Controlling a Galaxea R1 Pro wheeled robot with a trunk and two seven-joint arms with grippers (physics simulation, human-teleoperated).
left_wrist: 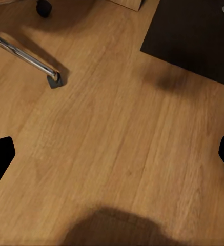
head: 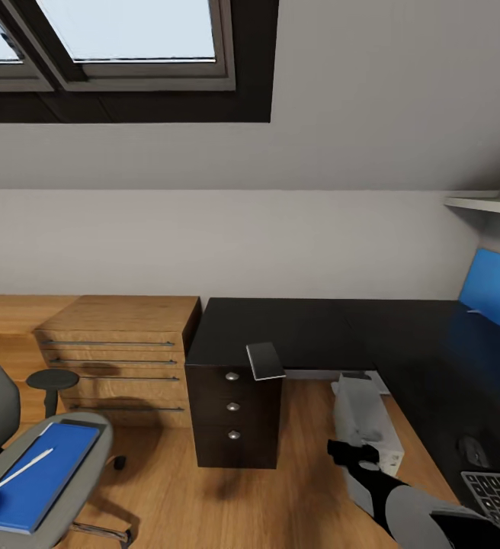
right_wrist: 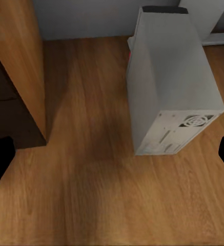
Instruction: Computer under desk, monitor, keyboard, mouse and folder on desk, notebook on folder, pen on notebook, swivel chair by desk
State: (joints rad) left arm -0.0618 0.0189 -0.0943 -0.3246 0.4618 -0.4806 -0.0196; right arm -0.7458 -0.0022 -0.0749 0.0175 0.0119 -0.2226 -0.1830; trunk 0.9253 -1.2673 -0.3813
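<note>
With both grippers' fingers spread and empty, you're between steps: the folder (head: 33, 476) lies on the swivel chair (head: 90, 450) seat (pen (head: 20, 470) on top), so reach left and lift it deskward.

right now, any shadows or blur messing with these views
Head view: sharp, evenly lit, the desk top dark with a faint blue reflection. Left wrist view: soft dark shadow patches on the floor. Right wrist view: a broad shadow beside the computer; edges slightly soft.
</note>
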